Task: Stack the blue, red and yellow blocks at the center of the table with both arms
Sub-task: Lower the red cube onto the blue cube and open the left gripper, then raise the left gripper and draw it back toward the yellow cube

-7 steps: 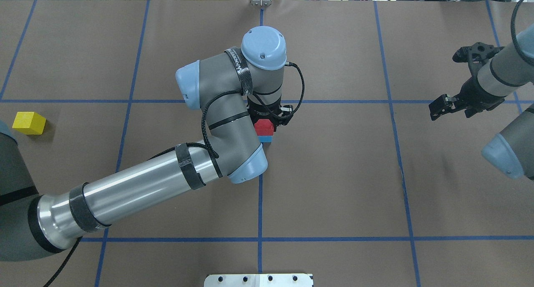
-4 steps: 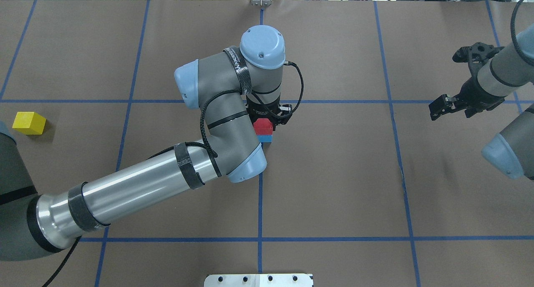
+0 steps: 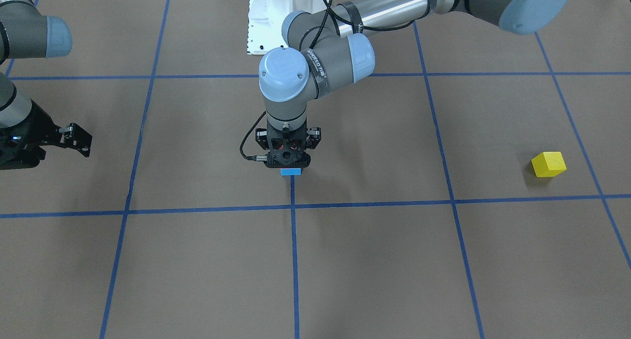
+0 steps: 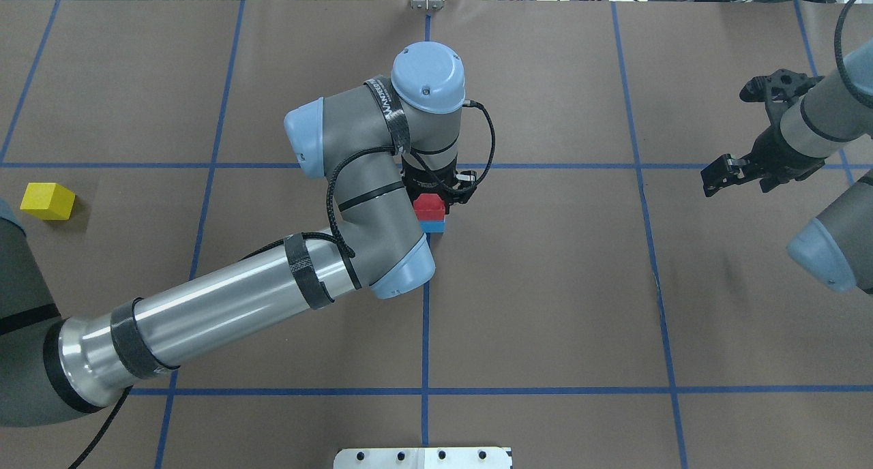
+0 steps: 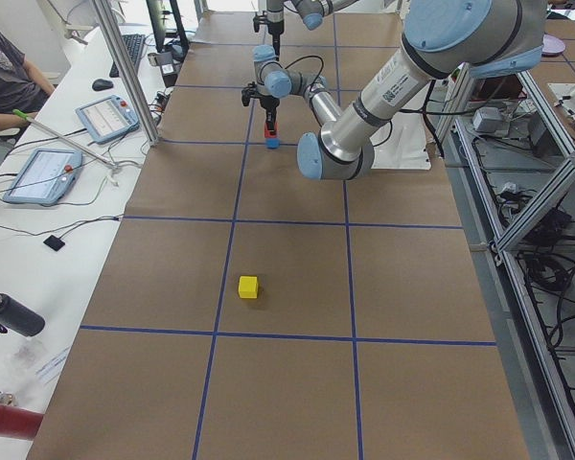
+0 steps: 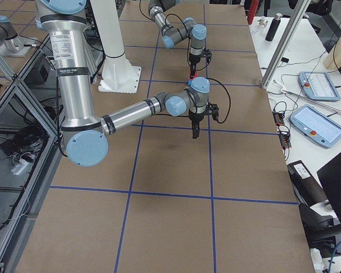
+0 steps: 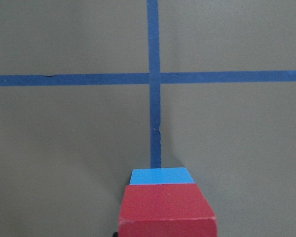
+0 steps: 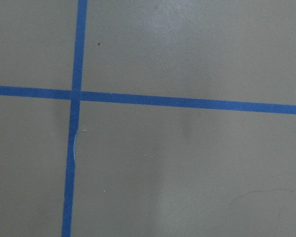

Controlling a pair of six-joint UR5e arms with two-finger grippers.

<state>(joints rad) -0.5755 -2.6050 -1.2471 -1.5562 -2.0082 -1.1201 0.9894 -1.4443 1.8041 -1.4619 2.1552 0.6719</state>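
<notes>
At the table's (image 4: 545, 285) centre, the red block (image 4: 430, 206) sits over the blue block (image 4: 433, 226). My left gripper (image 3: 288, 162) points straight down, shut on the red block. In the left wrist view the red block (image 7: 167, 212) fills the bottom edge with the blue block (image 7: 162, 176) showing just past it; I cannot tell whether the two touch. The yellow block (image 4: 48, 201) lies alone far off on the left side, also seen as the yellow block (image 3: 548, 164). My right gripper (image 4: 713, 179) hangs open and empty above the right side.
The white pedestal base (image 3: 261, 23) stands at the robot's edge of the table. A person (image 5: 5, 77) sits at a side bench with tablets (image 5: 43, 174) beyond the far edge. Metal frame posts (image 6: 284, 40) rise beside the table.
The left arm's wrist has shifted very slightly left with the red block still in its gripper. The right arm and the yellow block have not moved.
</notes>
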